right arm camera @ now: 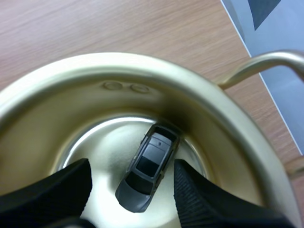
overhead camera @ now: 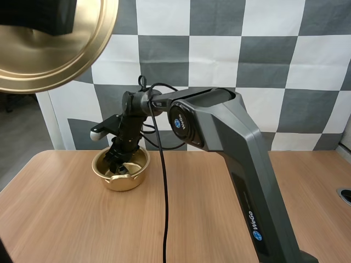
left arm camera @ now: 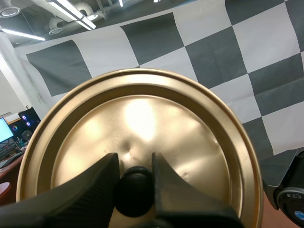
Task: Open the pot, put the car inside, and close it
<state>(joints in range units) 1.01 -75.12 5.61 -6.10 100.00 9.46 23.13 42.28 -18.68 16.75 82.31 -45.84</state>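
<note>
Left tool (left arm camera: 134, 168): narrow, its two black fingers pinch the round black knob (left arm camera: 135, 192) of the lid between their tips.
Lid: a round brass-coloured metal lid (left arm camera: 142, 114) with a raised rim, held up in the air. In the high view it fills the upper left of the frame (overhead camera: 49, 49), well above the bench and clear of the pot.
Pot: a small round brass-coloured metal pot (overhead camera: 120, 170) that stands uncovered at centre left of the high view, on the light wooden bench (overhead camera: 219, 213). A thin wire handle (right arm camera: 266, 61) arches from its rim (right arm camera: 142, 66).
Right tool (overhead camera: 122, 161): reaches down into the pot's mouth. Its fingers stand wide (right arm camera: 130, 168), one on each side of the car, with a gap to the car on both sides.
Car: a small dark grey toy car (right arm camera: 147, 166) that lies on its wheels on the pot's shiny floor. One end is close to the inner wall.
</note>
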